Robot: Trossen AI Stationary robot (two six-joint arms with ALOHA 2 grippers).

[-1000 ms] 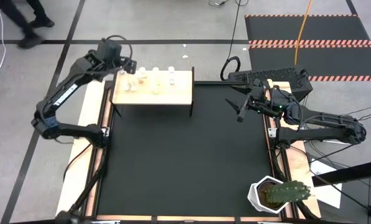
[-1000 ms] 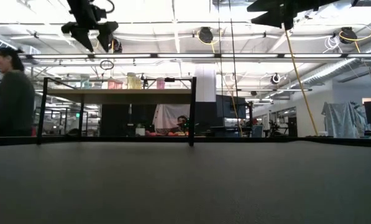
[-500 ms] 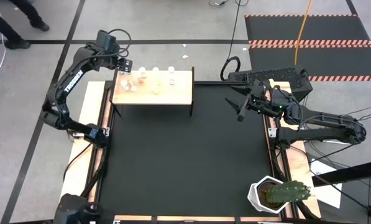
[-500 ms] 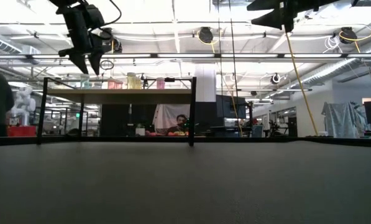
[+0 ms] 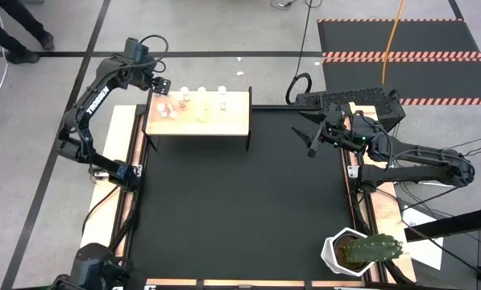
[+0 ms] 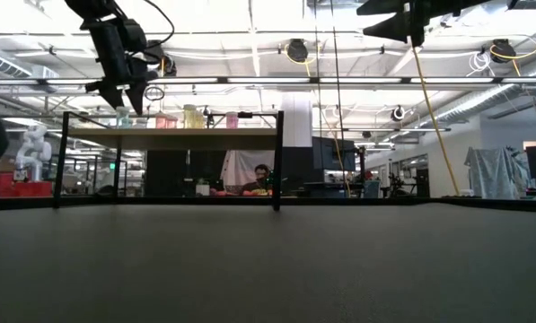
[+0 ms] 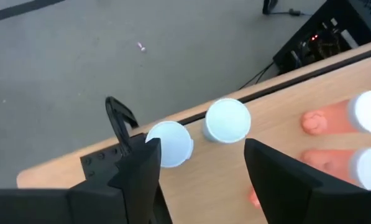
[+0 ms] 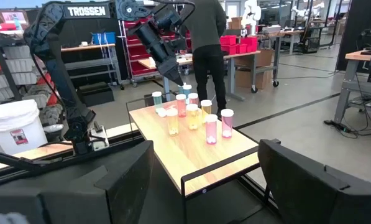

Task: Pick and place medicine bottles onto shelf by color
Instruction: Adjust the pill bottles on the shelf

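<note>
Repositioning under way: swinging the left gripper (image 5: 160, 85) back from over the left part of the shelf (image 5: 224, 122), where it hung a second ago, and settling it at the shelf's far-left corner, barely moving over the last half second. Keeping its fingers (image 7: 137, 182) spread wide and pinching nothing. Looking down past them at two pale-blue bottles (image 7: 228, 120) standing just ahead of the fingertips near the shelf edge, with pink bottles (image 7: 366, 113) off to one side, well outside the gap. Seeing all the medicine bottles (image 8: 192, 112) standing upright on the shelf, clustered beneath and just beyond the left fingers, and finding none on the black desk (image 5: 240, 209) near either gripper. Holding the right gripper (image 5: 311, 147) idle above the desk's right side, well apart from the shelf, fingers likewise spread and empty. Reading the pull-back with empty fingers as a sign of a bottle already set down, or of lining up on the blue pair for a tidier grouping; not being able to tell which. Judging the placing as nearly or fully done, leaving mainly the sorting by color to check: blue sitting nearest the left fingers, pink and yellow standing farther along. Needing, for any further pick, a careful drop between close neighbours, risking a knock to the bottles alongside.
</note>
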